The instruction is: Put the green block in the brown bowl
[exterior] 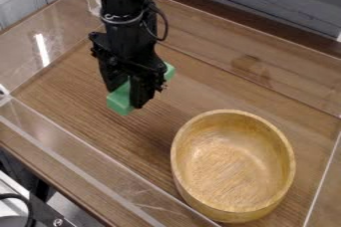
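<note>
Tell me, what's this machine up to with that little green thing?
A black robot arm has its gripper pointing straight down and shut on a green block, gripping it across the middle so both ends stick out. The block sits low over the wooden table; whether it is lifted clear is hard to tell. A wide brown bowl stands apart to the right and nearer the camera, and it is empty. The block looks meant to go in there, but it has not been carried over yet.
</note>
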`<state>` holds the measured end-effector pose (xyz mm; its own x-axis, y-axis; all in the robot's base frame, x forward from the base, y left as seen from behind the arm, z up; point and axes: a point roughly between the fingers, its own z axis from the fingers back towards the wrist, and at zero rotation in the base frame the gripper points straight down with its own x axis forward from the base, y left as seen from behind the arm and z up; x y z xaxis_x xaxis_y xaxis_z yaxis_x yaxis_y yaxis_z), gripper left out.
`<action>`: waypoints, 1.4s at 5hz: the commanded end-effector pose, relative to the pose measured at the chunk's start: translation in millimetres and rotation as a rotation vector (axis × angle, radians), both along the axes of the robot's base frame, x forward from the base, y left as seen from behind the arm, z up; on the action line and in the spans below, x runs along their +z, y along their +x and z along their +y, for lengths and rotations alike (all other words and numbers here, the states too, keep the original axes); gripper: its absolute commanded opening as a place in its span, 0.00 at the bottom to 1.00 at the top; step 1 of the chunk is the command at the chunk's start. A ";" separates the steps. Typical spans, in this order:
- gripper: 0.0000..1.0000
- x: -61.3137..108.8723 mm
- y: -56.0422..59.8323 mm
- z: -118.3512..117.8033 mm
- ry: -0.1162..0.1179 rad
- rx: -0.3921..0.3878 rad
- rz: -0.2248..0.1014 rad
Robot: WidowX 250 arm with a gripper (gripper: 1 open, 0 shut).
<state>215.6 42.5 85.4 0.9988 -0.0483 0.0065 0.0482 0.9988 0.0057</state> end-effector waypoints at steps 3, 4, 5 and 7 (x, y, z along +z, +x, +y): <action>0.00 30.7 -11.8 -40.0 -0.038 -0.007 -0.016; 0.00 36.1 -18.4 -58.2 -0.053 -0.025 -0.009; 0.00 35.2 -26.2 -85.8 -0.062 -0.055 -0.007; 0.00 25.2 -31.5 -171.2 -0.066 -0.090 -0.028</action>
